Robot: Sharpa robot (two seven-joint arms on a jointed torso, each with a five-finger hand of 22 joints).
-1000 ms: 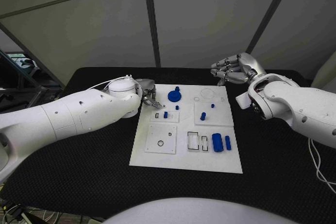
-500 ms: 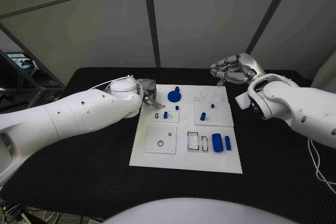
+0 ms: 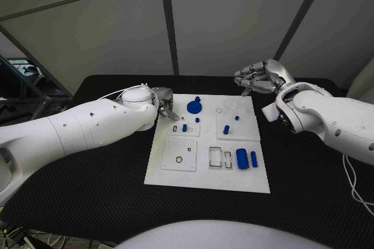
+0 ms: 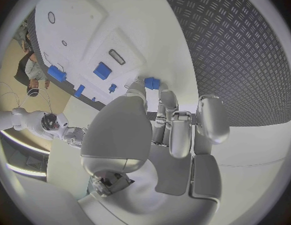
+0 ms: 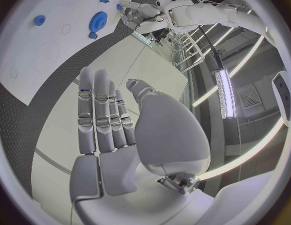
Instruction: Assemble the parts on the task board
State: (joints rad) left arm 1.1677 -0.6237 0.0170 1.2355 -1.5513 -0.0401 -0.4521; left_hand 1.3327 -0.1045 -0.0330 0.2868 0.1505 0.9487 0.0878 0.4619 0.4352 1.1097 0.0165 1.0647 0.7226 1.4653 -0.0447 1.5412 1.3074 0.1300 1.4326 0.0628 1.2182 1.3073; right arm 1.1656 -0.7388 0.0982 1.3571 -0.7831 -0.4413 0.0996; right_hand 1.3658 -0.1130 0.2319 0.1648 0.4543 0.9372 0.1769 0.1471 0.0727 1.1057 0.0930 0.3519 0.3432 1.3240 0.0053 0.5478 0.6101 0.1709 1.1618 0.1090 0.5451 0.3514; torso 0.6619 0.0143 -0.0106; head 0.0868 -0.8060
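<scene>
The white task board (image 3: 206, 170) lies mid-table. On it are a blue gear (image 3: 194, 105), a short peg (image 3: 226, 129), a small block in a slot (image 3: 185, 128), and a blue cylinder (image 3: 242, 158) beside a thin bar (image 3: 253, 158). My left hand (image 3: 165, 108) hovers at the board's far left edge. In the left wrist view its fingertips pinch a small blue part (image 4: 152, 83) just above the board (image 4: 89, 30). My right hand (image 3: 261, 76) is raised beyond the board's far right corner. Its fingers (image 5: 102, 110) are stretched out and hold nothing.
The black table (image 3: 312, 173) surrounds the board, with bare cloth on both sides and in front. Pale tent walls rise behind the table's far edge. White recessed plates (image 3: 179, 154) and empty slots (image 3: 215, 156) mark the board's near half.
</scene>
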